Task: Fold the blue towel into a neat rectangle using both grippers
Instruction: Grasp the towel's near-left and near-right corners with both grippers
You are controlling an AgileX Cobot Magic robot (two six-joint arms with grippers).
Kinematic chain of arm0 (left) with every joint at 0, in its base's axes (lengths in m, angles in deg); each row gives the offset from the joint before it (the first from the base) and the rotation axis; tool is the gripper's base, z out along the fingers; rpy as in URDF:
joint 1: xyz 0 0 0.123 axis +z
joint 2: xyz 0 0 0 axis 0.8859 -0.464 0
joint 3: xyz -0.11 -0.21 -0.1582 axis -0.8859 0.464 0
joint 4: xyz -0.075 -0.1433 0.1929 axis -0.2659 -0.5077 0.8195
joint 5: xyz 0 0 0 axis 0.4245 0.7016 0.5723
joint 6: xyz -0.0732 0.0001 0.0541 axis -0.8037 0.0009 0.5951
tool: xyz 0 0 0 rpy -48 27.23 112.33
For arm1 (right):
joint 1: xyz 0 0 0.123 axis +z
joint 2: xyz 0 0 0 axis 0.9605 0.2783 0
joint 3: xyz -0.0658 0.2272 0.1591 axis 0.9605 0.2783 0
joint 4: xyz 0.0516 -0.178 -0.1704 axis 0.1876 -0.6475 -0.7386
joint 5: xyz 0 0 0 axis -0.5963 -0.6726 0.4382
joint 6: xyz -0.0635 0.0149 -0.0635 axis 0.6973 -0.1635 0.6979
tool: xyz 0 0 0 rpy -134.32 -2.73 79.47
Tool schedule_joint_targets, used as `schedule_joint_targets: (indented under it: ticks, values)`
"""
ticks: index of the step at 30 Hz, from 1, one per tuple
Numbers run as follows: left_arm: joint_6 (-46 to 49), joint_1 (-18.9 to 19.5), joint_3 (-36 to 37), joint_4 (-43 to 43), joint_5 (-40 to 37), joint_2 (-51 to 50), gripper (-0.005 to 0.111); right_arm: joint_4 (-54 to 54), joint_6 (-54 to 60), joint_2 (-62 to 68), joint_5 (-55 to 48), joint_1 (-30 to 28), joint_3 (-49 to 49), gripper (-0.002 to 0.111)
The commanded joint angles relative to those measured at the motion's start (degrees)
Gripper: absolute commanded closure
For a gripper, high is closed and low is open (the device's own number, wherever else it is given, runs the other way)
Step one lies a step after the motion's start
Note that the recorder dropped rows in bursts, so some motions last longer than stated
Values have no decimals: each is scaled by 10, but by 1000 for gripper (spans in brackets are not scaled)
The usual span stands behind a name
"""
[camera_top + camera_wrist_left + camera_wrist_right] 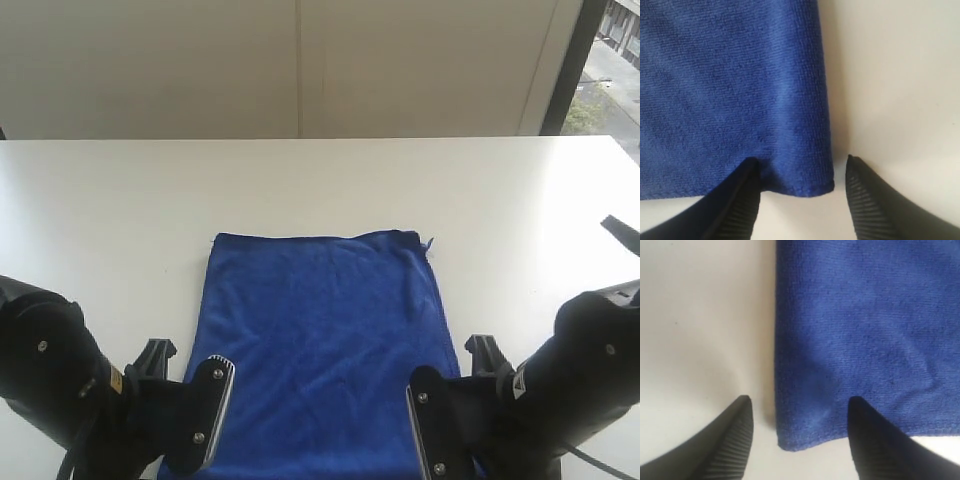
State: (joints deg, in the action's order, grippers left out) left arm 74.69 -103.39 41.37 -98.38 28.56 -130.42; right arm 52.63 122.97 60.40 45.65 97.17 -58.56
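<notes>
Both grippers crowd the near edge of the exterior view, and between them runs the near hem of the blue towel, which lies spread flat on the white table as a tall rectangle, its far edge toward the middle of the tabletop and its long sides running straight back. No corner is lifted and no part is turned over on itself, though the side edge looks thick and rounded in the right wrist view, so I cannot tell whether this is a single layer or cloth that is already doubled. As I judge it, the fold now in hand has not begun: the near corners must be pinched, carried over to the far edge and laid down square. The left gripper is spread wide and straddles the towel's near left corner, one ribbed finger over the cloth and the other over bare table just beside the edge; it holds nothing. The right gripper is just as wide apart around the near right corner, again one finger over the towel and one over the table, gripping nothing. Whether any fingertip actually touches the cloth cannot be told. Beyond the table stand a pale wall and a window.
</notes>
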Motion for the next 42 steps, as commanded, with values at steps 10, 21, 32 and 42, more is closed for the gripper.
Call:
schedule_joint_targets:
  ticks: [10, 21, 32, 42]
  values:
    - [-10, -3, 5, -13, -7, 1, 51, -3, -2, 32, 0, 1, 3, 56]
    - [-10, -3, 5, -13, -12, 1, 64, -3, -2, 32, 0, 1, 3, 74]
    - [-21, -3, 5, -15, -36, 2, 107, -3, -2, 32, 0, 1, 3, 101]
    - [-47, -3, 4, -15, -87, 37, 107, -3, -2, -25, -59, 1, 2, 108]
